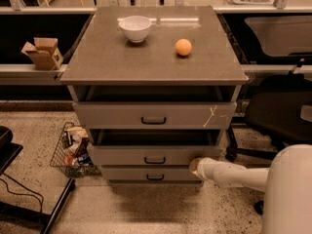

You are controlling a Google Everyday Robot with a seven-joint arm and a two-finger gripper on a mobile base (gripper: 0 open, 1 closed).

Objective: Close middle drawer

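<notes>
In the camera view, my gripper [196,165] sat against the middle drawer [122,155], at the right of its front; whether open or clenched, I could not tell. The drawer stood slightly out, so I judged myself mid-push. Next came a straight shove inward.

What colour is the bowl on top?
The bowl is white, camera view; gripper at the middle drawer front.
</notes>
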